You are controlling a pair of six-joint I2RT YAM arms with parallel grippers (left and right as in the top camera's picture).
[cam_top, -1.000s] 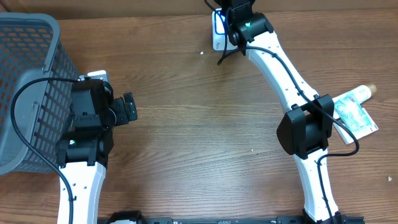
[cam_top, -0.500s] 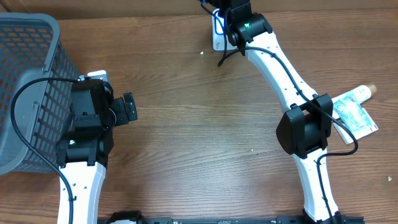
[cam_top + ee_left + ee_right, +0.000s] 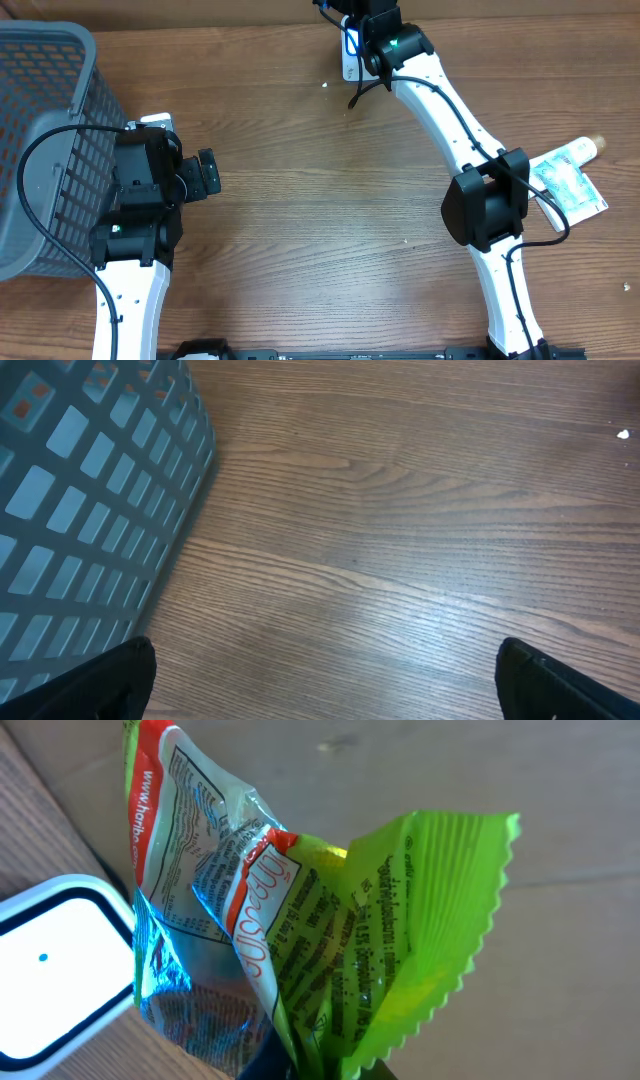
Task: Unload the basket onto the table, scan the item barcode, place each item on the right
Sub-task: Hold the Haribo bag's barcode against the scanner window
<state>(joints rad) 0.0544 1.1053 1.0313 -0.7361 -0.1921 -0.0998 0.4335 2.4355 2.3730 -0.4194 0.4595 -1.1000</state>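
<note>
Idling nearest, beside the basket [image 3: 40,120], the left end effector [image 3: 207,172] stood spread and empty. Far across the bench [image 3: 320,250], the right end effector [image 3: 345,10] pinched the crinkled snack packet [image 3: 300,920], its long axis running straight out from the grip, just beside the white scanner [image 3: 50,970]. Compared with a second earlier, that arm had edged slightly leftward; the left had not moved.

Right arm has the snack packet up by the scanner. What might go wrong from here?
1. The packet is crumpled and shiny; a folded or glaring barcode may not read.
2. It hangs beside the scanner, not squarely over it, so the pass may miss.
3. The right arm's elbow sits over another item; a swing might knock it.
</note>
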